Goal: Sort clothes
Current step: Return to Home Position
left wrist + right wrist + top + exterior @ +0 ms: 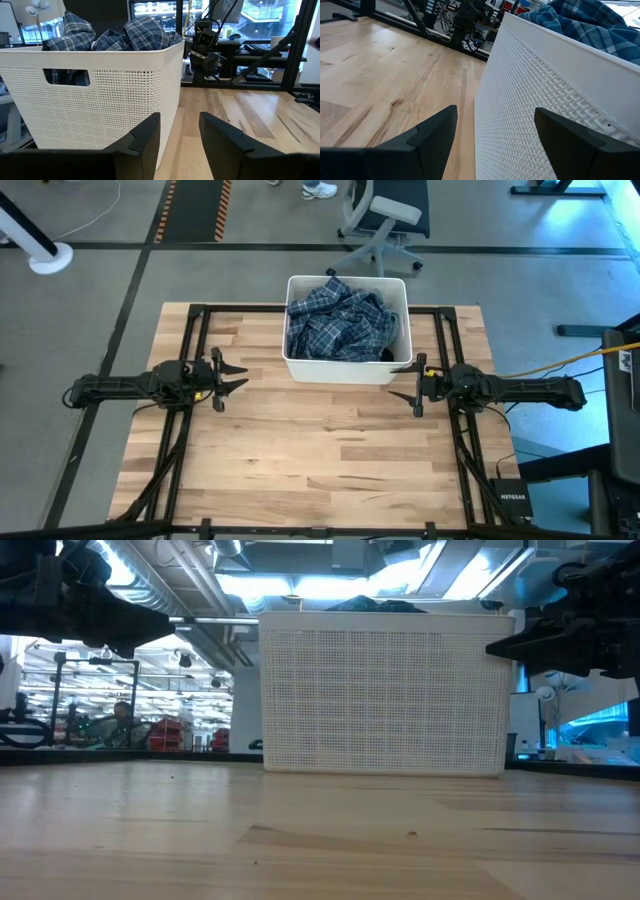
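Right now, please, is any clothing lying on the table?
No, all visible clothes sit inside the white bin, none on the table.

Two dark arms (120,388) (yellow wrist marks)

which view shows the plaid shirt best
The high view: it looks straight down on the plaid shirt filling the white bin. Wrist views catch only folds above the rim; the low view, a dark sliver.

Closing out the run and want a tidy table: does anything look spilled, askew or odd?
Nothing stands out. The blue-and-white plaid clothes heap above the rim of the white perforated plastic bin, but none lies on the wooden table. The bin stands upright. The left claw and right claw hang open, empty, beside it.
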